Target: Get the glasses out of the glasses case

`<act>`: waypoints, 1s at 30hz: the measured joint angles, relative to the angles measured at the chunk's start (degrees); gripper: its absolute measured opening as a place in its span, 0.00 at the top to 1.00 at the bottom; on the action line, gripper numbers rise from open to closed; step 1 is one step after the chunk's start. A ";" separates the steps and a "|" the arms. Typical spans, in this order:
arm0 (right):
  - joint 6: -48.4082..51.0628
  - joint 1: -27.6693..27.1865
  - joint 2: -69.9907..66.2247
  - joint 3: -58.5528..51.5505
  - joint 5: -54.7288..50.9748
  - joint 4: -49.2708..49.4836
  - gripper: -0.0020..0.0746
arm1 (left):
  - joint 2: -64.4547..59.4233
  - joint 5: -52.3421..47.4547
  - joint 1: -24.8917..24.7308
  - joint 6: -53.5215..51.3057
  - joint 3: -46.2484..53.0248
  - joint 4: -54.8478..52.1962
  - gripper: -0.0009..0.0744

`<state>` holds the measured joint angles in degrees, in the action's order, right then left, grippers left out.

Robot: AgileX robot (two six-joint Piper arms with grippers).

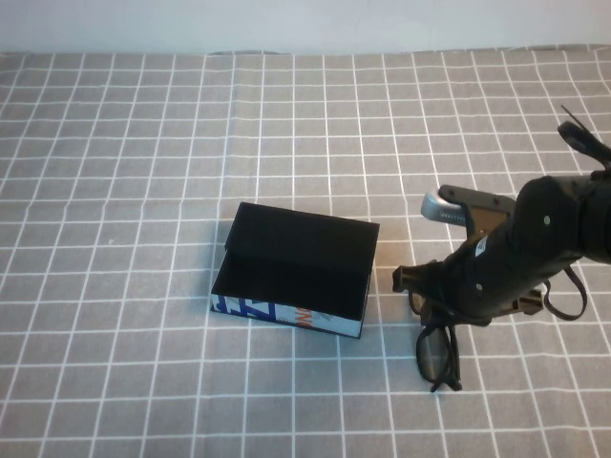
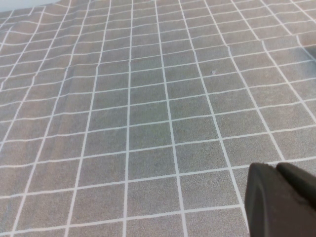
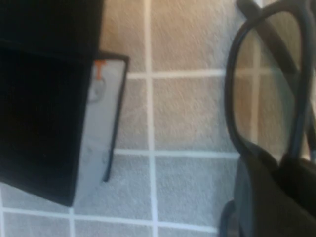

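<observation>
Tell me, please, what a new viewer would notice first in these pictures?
First, the open glasses case, black with a printed side, lies mid-table on the checked cloth. Just to its right, the right tool holds the glasses outside the case. The left tool is over bare cloth, seen only in its wrist view.

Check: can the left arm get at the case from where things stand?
Probably yes. The case sits open with bare cloth on its left side. The right gripper holds the glasses off its right. The left gripper isn't near it.

Black glasses (image 1: 437, 345) on cloth, right of open, empty black glasses case (image 1: 294, 270).
</observation>
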<state>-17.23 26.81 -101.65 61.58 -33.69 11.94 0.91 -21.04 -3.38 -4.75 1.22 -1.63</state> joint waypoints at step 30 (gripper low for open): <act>2.50 2.14 38.04 -13.84 -18.97 -4.31 0.99 | 0.00 0.00 0.00 0.00 0.00 0.00 0.99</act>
<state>-14.74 28.95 -63.61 47.74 -52.66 7.63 0.91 -21.04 -3.38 -4.75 1.22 -1.63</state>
